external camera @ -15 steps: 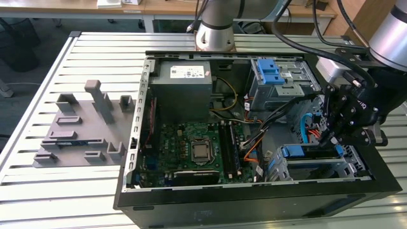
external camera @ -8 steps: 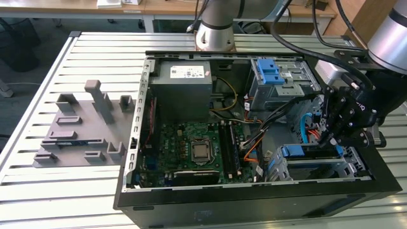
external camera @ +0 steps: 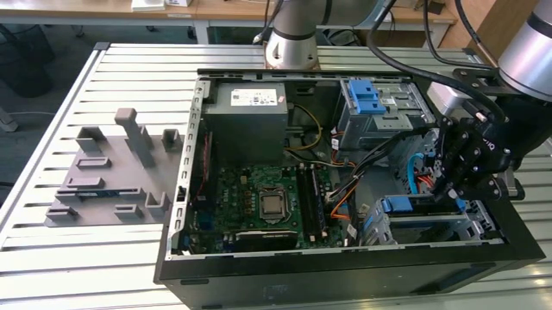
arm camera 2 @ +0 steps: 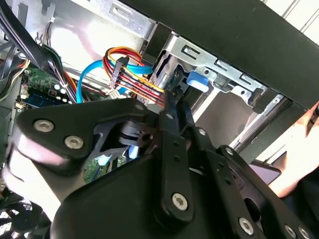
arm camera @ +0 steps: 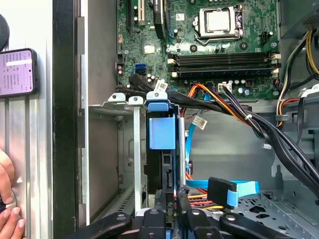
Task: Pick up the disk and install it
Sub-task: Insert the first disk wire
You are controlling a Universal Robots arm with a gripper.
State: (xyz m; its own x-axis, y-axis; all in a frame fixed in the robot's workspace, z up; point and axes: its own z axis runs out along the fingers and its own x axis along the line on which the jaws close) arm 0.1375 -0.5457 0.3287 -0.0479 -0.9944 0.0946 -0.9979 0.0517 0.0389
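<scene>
The disk stands on edge in the lower metal drive cage at the front corner of the open computer case, on the exterior view's right. Its blue carrier tab shows between the cage walls in the first wrist view, and the tab also peeks out past the fingers in the second wrist view. My gripper hangs right over the cage. Its black fingers clasp the disk's near end, so the gripper is shut on the disk. The gripper hides only that end of the disk.
Bundled cables and a blue data cable run beside the cage. A second cage with two blue tabs, the power supply and the motherboard fill the case. A person's hand and a phone lie just outside.
</scene>
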